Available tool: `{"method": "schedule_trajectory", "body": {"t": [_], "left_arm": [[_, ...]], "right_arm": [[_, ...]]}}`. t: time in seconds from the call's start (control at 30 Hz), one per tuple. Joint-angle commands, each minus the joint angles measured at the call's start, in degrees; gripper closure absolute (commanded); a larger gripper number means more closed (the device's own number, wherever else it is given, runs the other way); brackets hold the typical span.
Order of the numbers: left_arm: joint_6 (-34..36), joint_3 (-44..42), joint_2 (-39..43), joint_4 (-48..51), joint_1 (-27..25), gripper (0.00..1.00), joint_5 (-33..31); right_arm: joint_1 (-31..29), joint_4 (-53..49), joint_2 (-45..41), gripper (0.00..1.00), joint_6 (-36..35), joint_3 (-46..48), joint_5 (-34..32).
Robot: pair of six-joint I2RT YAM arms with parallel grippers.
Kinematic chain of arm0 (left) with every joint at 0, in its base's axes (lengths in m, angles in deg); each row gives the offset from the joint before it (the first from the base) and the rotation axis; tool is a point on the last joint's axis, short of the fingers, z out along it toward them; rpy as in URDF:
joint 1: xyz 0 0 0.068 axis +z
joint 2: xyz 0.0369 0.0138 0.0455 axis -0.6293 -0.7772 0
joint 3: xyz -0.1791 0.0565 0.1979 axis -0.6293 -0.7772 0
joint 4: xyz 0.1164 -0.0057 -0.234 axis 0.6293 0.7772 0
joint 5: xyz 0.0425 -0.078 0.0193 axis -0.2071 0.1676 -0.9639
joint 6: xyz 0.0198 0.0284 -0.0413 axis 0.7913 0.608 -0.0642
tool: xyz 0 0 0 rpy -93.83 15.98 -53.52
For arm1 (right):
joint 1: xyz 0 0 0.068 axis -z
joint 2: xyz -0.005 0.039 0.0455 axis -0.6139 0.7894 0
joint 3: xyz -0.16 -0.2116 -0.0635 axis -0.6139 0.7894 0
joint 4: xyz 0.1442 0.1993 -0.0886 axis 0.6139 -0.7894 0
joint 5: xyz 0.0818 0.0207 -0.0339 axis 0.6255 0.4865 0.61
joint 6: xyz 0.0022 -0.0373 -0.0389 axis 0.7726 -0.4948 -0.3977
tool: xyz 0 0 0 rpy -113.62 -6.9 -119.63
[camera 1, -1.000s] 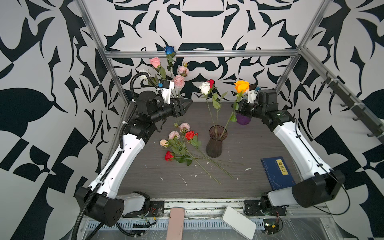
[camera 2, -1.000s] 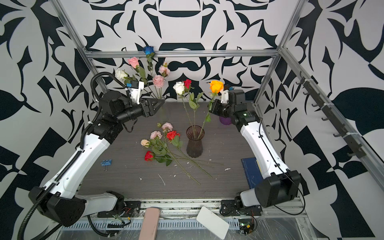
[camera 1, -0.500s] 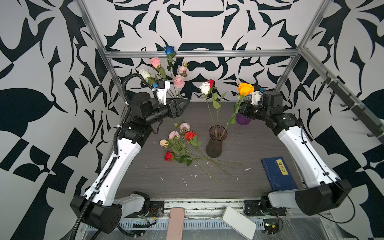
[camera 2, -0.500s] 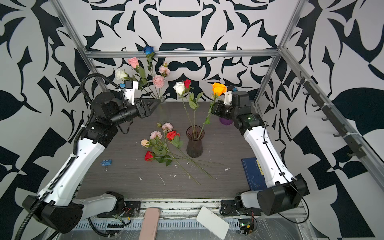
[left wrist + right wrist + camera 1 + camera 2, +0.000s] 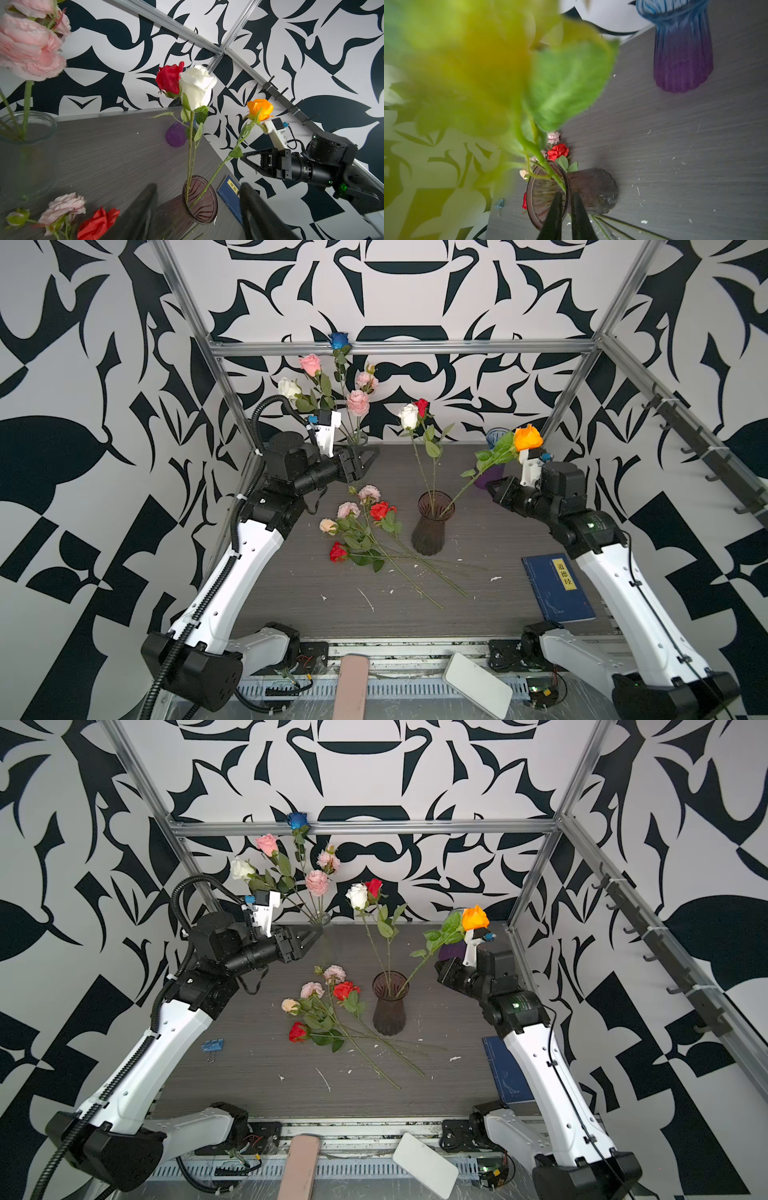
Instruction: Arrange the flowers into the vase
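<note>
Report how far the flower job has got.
Done: white rose, red rose and orange rose stand in the vase. In hand: nothing; the right hand sits beside the orange stem with jaws slightly apart, and the left hand is open and empty. Remaining: the loose flowers lying on the table.

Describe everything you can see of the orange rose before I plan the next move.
The orange rose is a half-open, fabric-looking bloom on a thin green stem with broad green leaves below the head. Its foot stands inside the dark ribbed vase, against the rim. The stem leans steeply toward the right pincer, which sits close beside it. The pincer's fingers are slightly parted with nothing between them, so the rose looks free of any grip.
</note>
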Motion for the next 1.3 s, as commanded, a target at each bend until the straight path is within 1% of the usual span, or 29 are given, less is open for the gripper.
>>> {"method": "schedule_trajectory", "body": {"t": [0.0,0.17,0.27,0.4,0.53,0.63,0.77,0.9,1.1,1.27], "left_arm": [[-1.02,-0.59,1.35,-2.03,0.30,0.34,0.42],[-2.01,-0.59,0.66,-2.76,0.34,0.34,0.59],[-2.29,-0.43,0.31,-2.98,0.30,0.34,0.55],[-2.36,-0.48,-0.04,-3.29,0.30,0.34,0.48],[-2.43,-0.40,-0.31,-3.55,0.30,0.34,0.29],[-2.36,-0.10,-0.51,-3.64,0.30,0.34,0.30],[-2.30,-0.25,-0.42,-3.56,0.32,0.34,0.18],[-2.31,-0.85,0.00,-3.46,0.39,0.34,0.05],[-2.19,-0.85,0.02,-3.20,0.39,0.34,0.13],[-2.19,-0.68,-0.24,-3.12,0.39,0.34,0.51]], "right_arm": [[-0.90,5.58,0.05,0.84,3.72,1.77,2.72],[-2.23,8.41,3.55,0.84,4.84,-0.55,3.41],[-2.81,10.10,7.25,0.84,5.75,-3.47,4.22],[-4.69,11.98,12.49,0.85,6.31,-7.77,3.61],[-6.70,12.12,17.46,0.85,5.59,-13.65,3.79],[-7.10,11.16,19.50,0.85,5.25,-16.25,2.91],[-7.04,8.41,20.43,0.84,5.43,-17.91,-0.01],[-6.99,3.00,19.70,0.84,3.32,-19.23,-4.25],[-6.60,0.06,14.18,0.84,2.39,-14.65,-10.82],[-6.30,-1.23,10.06,0.83,1.54,-10.39,-11.33]]}}
